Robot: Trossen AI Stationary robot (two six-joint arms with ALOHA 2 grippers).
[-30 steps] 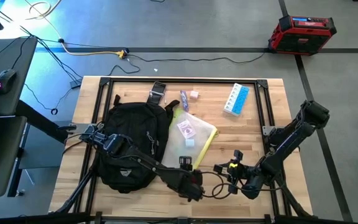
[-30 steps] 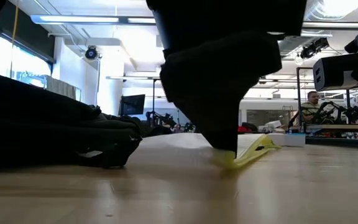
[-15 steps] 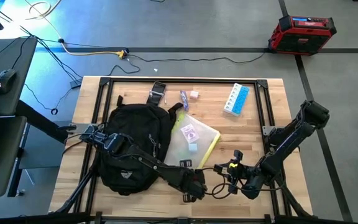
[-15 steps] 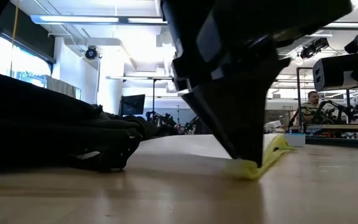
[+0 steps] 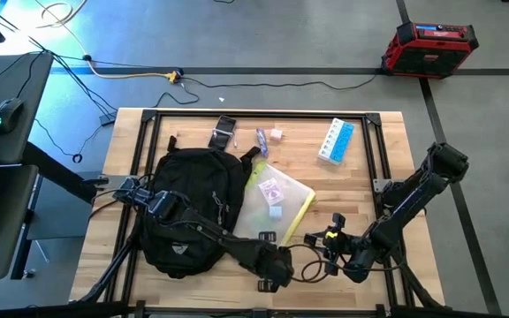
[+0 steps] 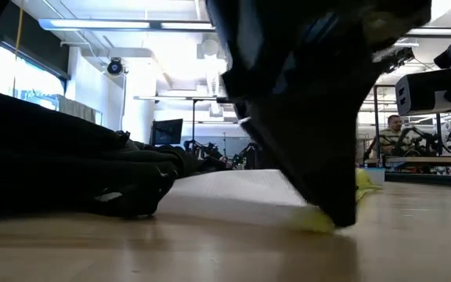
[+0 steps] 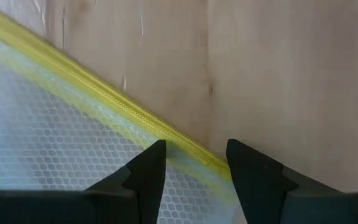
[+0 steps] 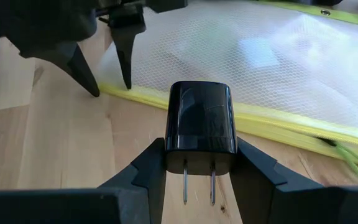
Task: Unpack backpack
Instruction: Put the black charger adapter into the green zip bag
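Note:
The black backpack (image 5: 184, 208) lies flat on the table's left half. Beside it lies a translucent pouch (image 5: 277, 203) with yellow trim and small items inside. My left gripper (image 5: 269, 238) points steeply down at the pouch's near edge, open. Its fingers stand astride the yellow zipper trim (image 7: 135, 112), one over the mesh and one over bare wood. The tips are down at table level (image 6: 331, 219); I cannot tell whether they touch the pouch. My right gripper (image 5: 323, 240) waits near the front right, shut on a black plug charger (image 8: 201, 118). My right gripper pinches the black charger between its two fingers, which are on its two side faces (image 8: 169, 152) at the pronged end. The two metal prongs (image 8: 197, 180) point back toward the wrist. The charger is lifted clear of the table, in front of the pouch's yellow edge.
A blue-and-white pill box (image 5: 336, 141) lies at the far right, and small items (image 5: 224, 137), (image 5: 262, 141), (image 5: 277, 134) lie along the far edge. Bare wood shows at the table's right. A red case (image 5: 429, 46) stands on the floor beyond. A person (image 6: 394, 129) sits far behind.
My left gripper has tipped over and edged toward the table's near edge at the pouch's near corner. The pouch has slid a little toward the table's right. My right arm has kept still.

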